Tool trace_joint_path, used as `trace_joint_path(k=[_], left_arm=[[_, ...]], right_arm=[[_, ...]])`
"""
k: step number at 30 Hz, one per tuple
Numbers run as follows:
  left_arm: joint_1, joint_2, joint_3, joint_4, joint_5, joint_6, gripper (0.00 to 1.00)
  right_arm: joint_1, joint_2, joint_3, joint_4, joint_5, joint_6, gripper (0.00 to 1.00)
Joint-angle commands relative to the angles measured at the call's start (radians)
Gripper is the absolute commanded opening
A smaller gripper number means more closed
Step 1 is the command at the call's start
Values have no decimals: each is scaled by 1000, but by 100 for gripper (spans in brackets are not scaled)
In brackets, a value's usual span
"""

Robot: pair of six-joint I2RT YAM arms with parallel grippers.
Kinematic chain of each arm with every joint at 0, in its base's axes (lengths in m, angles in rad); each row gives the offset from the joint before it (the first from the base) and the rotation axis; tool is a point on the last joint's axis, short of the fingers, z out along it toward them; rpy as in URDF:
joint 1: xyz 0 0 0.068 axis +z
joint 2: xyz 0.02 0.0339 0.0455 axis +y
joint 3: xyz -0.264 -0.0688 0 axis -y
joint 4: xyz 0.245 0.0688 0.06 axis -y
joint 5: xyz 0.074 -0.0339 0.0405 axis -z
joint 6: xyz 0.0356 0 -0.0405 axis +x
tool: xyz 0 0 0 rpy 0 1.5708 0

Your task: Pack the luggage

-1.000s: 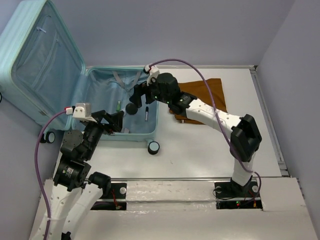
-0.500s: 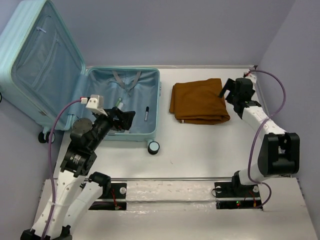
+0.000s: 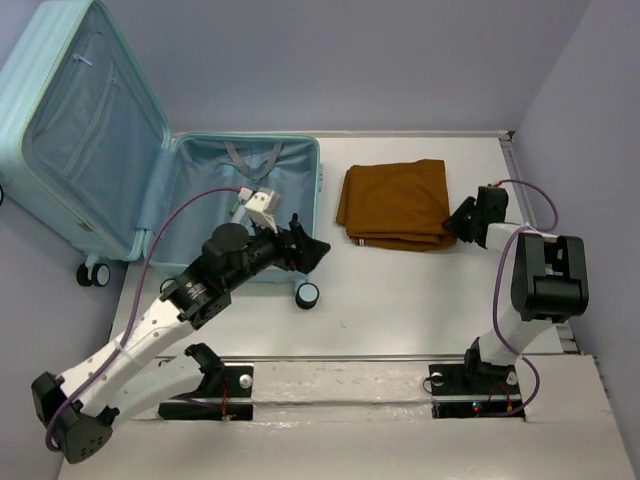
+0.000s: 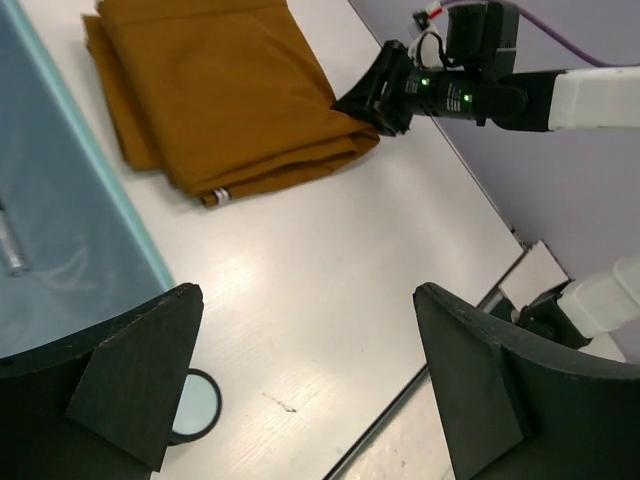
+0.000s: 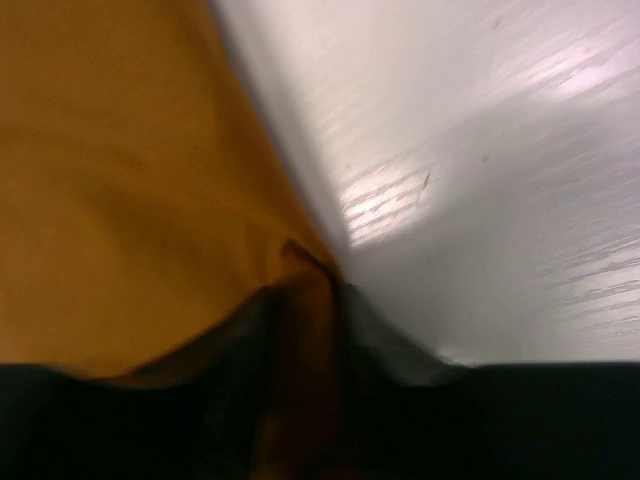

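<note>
The luggage (image 3: 245, 205) lies open at the left, an aqua shell with blue lining, its lid (image 3: 85, 120) propped up at its left side. A folded brown cloth (image 3: 395, 205) lies on the table to its right. My right gripper (image 3: 455, 222) sits low at the cloth's right edge. In the right wrist view the brown cloth (image 5: 130, 180) is bunched between the dark fingers, with the right gripper (image 5: 310, 300) shut on that fold. The left gripper (image 3: 312, 250) hovers open over the luggage's near right corner, and the left wrist view shows the left gripper (image 4: 308, 300) holding nothing.
A caster wheel (image 3: 308, 294) sticks out at the suitcase's near right corner. A pen (image 3: 293, 222) and a small green item (image 3: 237, 208) lie in the suitcase tray. The right wall (image 3: 590, 150) stands close behind the right arm. The table's raised front rail (image 3: 350, 358) runs near the bases.
The right arm swung from over the suitcase to the cloth's right edge, and its jaws closed on the fabric. The left arm reached out to the right, past the suitcase's corner, and stayed open.
</note>
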Motion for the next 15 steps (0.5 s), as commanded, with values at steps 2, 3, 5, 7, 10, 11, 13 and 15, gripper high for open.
trace_joint_path(k=[2, 3, 5, 7, 10, 11, 13, 15], left_arm=[[-163, 211, 17, 157, -185, -69, 99], [-171, 243, 35, 171, -199, -72, 99], [-180, 350, 73, 190, -219, -69, 99], [-181, 453, 156, 191, -244, -51, 99], [-183, 556, 291, 176, -268, -20, 99], [-183, 629, 329, 167, -276, 1, 99], [-181, 711, 462, 121, -278, 28, 99], [-181, 841, 605, 75, -268, 69, 99]], right_arm=[[3, -60, -162, 201, -202, 104, 24], [3, -74, -185, 206, -178, 113, 19], [3, -150, -238, 209, -120, 124, 13], [-16, -274, -335, 192, 3, 145, 10], [-66, -422, -475, 181, 53, 191, 8], [-106, -518, -501, 172, 51, 197, 8], [-119, -607, -544, 121, 59, 196, 19], [-128, -696, -550, 69, 63, 177, 74]])
